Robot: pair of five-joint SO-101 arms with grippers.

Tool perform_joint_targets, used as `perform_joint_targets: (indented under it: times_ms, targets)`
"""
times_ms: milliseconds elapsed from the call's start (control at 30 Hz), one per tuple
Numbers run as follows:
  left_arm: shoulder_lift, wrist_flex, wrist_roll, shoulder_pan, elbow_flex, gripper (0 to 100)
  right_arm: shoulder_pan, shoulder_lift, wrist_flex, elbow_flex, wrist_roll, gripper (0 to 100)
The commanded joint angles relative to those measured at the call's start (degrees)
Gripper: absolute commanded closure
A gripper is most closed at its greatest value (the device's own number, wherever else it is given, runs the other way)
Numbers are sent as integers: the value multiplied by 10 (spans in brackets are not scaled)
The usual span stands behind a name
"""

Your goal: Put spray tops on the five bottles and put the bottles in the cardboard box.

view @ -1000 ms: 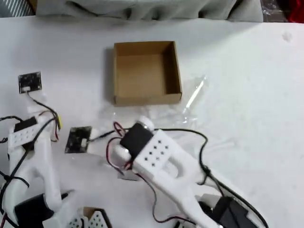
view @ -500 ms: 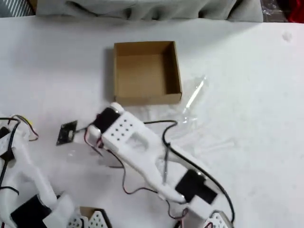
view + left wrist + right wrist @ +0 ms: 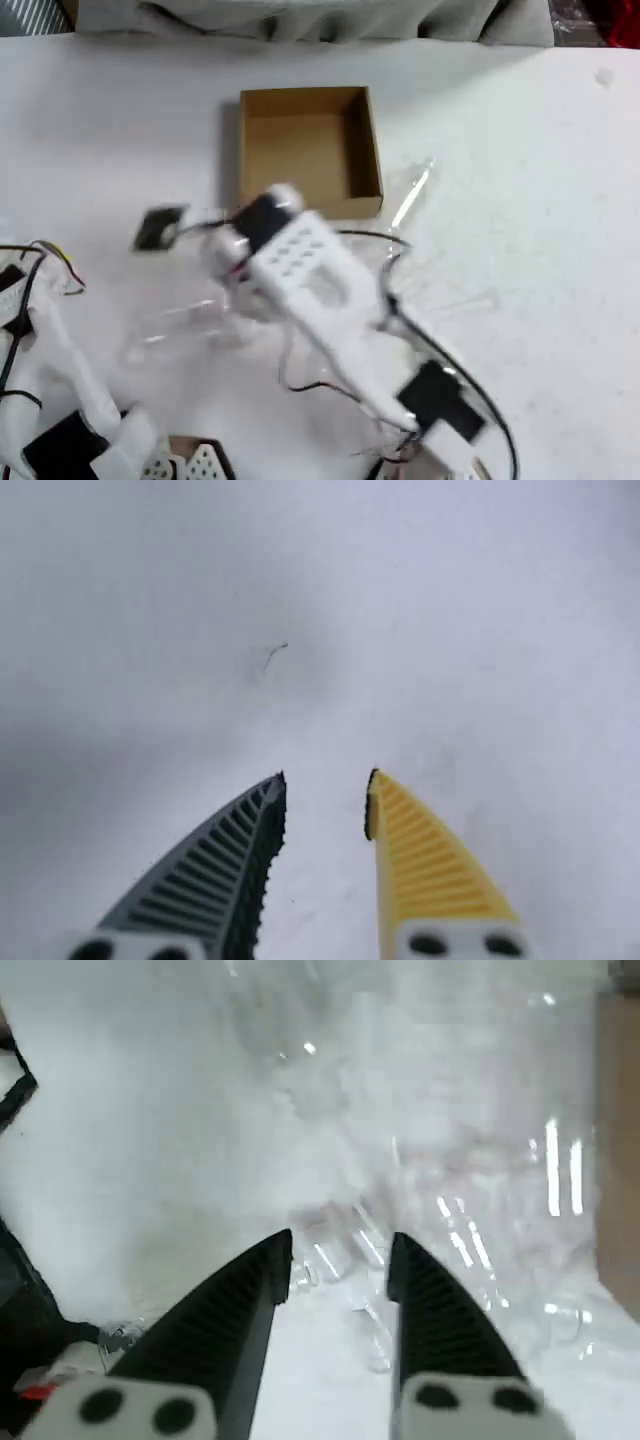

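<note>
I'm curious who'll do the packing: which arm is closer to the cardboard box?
Right. The right gripper hovers over clear bottles beside the box; the left gripper is over the table, farther off.

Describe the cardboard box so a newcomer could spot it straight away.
On the white table, look past the white robot arm toward the far edge. There sits a shallow square brown cardboard box, open-topped and empty. It is the only brown, opaque thing beside the clear plastic pieces.
</note>
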State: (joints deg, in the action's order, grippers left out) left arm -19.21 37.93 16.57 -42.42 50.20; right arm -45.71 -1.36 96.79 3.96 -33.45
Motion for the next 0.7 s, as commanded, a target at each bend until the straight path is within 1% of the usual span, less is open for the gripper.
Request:
perform_joint_targets:
  times_ms: [0,67,133,267,333,433,533,600,667]
  targets:
    - [-3,-9,-87,36,-17,865,91,-116,21,-51,22,964]
    - [-3,-1,-117,48,-16,865,144,-168,20,-98,21,971]
    - [-3,8,-125,59,-17,865,191,-214,17,-142,19,985]
    - [-4,32,-127,66,-24,865,294,-289,15,-236,18,982]
    - [-12,49,-153,65,-41,865,350,-319,-2,-283,18,982]
    - [-57,84,-222,75,-48,865,435,-358,-55,-367,18,982]
    - [-116,118,-291,108,-46,865,501,-390,-145,-474,23,982]
    - [-149,149,-371,133,-46,863,530,-405,-205,-541,31,982]
    - [-176,191,-469,164,-46,862,553,-417,-262,-594,69,982]
